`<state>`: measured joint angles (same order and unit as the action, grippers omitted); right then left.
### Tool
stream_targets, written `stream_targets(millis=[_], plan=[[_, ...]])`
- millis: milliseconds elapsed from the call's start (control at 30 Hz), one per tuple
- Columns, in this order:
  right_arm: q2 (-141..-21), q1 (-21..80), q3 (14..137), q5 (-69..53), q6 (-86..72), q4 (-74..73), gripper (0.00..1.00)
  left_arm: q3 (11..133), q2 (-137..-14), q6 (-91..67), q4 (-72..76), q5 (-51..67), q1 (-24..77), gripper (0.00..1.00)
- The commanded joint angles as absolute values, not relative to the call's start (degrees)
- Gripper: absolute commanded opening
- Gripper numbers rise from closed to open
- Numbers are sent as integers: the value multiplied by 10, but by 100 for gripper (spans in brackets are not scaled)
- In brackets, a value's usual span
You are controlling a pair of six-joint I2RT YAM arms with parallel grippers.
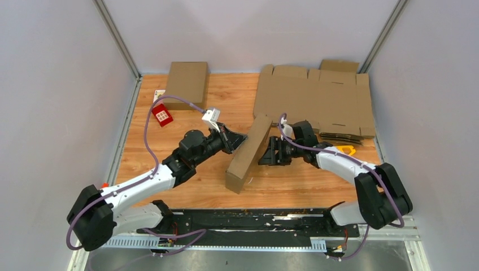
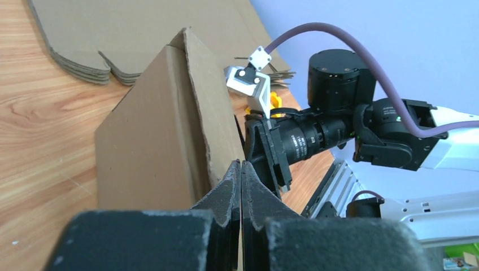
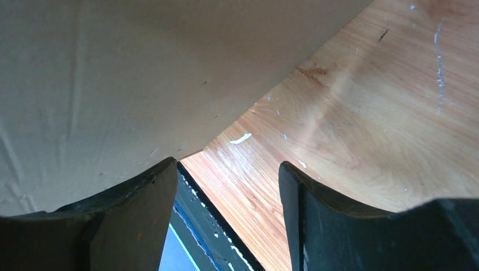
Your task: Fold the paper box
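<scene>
The paper box (image 1: 248, 152) is a brown cardboard shell standing tilted on edge in the middle of the wooden table, and it also shows in the left wrist view (image 2: 152, 141). My left gripper (image 1: 237, 138) is at its left side. Its jaws (image 2: 241, 164) are pressed together with nothing between them. My right gripper (image 1: 266, 152) is open at the box's right side. Its left finger (image 3: 130, 197) lies against the cardboard panel (image 3: 141, 73), and bare table shows between the fingers.
A stack of flat cardboard blanks (image 1: 313, 99) lies at the back right. A finished box (image 1: 186, 83) sits at the back left, with a red item (image 1: 162, 114) beside it. A yellow object (image 1: 345, 149) lies by the right arm. A black strip (image 1: 254, 217) runs along the near edge.
</scene>
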<state>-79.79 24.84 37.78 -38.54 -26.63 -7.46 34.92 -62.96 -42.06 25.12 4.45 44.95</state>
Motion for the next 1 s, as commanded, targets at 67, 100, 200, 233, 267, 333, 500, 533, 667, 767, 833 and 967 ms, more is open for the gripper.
stream_targets(millis=[67, 100, 200, 233, 267, 333, 500, 533, 667, 767, 833, 967], plan=[[-737, 246, 413, -337, -216, -125, 69, 399, -576, -374, 171, 55, 442, 1], [-725, 246, 416, -327, -210, -140, 70, 407, -568, -365, 150, 59, 439, 2], [-686, 246, 429, -295, -199, -175, 73, 430, -544, -347, 89, 73, 437, 6], [-674, 247, 437, -285, -196, -186, 73, 438, -538, -343, 65, 79, 437, 6], [-665, 246, 448, -276, -193, -198, 73, 445, -531, -340, 43, 87, 437, 7], [-652, 246, 477, -259, -189, -220, 69, 455, -516, -335, -5, 116, 437, 3], [-652, 246, 573, -239, -198, -232, 49, 470, -492, -333, -83, 202, 437, 0], [-655, 246, 587, -236, -202, -225, 42, 466, -485, -340, -89, 213, 437, 0], [-686, 244, 607, -259, -259, -110, 2, 439, -464, -351, -91, 211, 437, 0], [-746, 242, 637, -310, -312, -30, 0, 426, -477, -354, -86, 199, 437, 0], [-795, 242, 664, -335, -338, -6, 0, 422, -497, -364, -64, 226, 437, 0], [-872, 235, 711, -377, -377, 42, 0, 406, -513, -379, -40, 250, 437, 0]])
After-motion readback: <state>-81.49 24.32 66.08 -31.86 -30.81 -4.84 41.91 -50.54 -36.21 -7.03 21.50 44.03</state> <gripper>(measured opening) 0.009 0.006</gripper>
